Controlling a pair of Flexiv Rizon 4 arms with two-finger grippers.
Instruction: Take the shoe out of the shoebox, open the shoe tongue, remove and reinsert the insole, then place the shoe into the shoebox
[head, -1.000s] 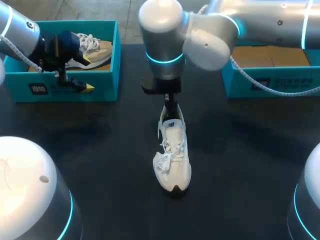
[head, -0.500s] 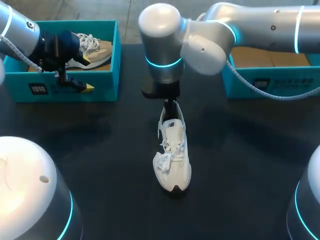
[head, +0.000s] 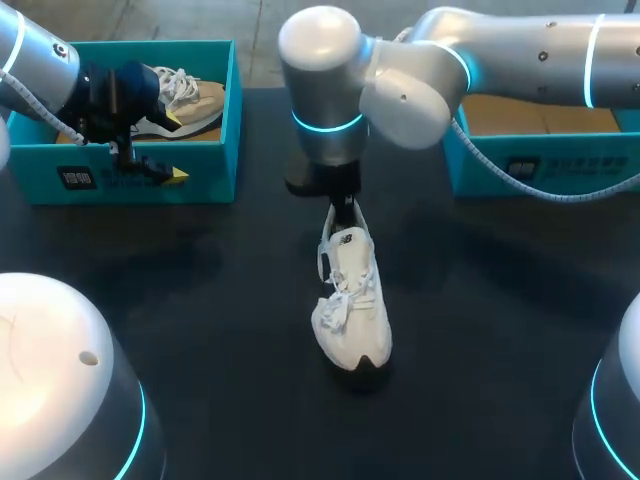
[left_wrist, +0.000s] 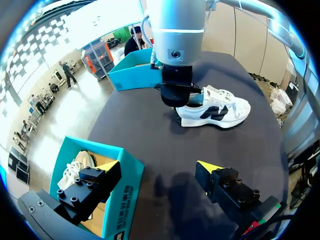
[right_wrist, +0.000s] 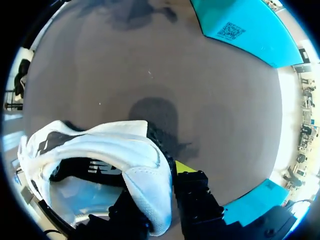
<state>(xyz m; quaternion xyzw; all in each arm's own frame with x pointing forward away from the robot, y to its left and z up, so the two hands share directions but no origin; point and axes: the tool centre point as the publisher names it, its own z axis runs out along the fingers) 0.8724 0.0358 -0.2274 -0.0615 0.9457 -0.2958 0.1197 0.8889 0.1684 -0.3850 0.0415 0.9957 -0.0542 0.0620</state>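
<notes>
1. Out on the black table (head: 200, 300), well apart from both boxes: the white shoe (head: 352, 305), resting on its sole, toe toward the near edge and turned a little to the right, heel toward the far edge.
2. Laces lying loose over the tongue. Black patches along the side of the white shoe (left_wrist: 215, 108) in the left wrist view.
3. Straight down onto the heel from above: the right gripper (head: 343, 212), closed tight on the heel rim.
4. In the right wrist view, the right gripper (right_wrist: 162, 200) with one finger inside the shoe's opening and the other outside against the back of the heel. White fabric pinched between the two, from both sides.
5. At the front wall of the left box (head: 130, 185), far from the white shoe: the left gripper (head: 175, 148), spread wide and holding nothing.
6. In the left wrist view, one yellow tip of the left gripper (left_wrist: 157, 167) above the box's front wall, the other over bare table just in front of it.
7. Inside the left box: a beige shoe (head: 195, 100) with white laces, lying on the cardboard floor.
8. At the far right of the table: the right box (head: 540, 165), teal like the other, brown cardboard floor showing, partly hidden under the right arm.
</notes>
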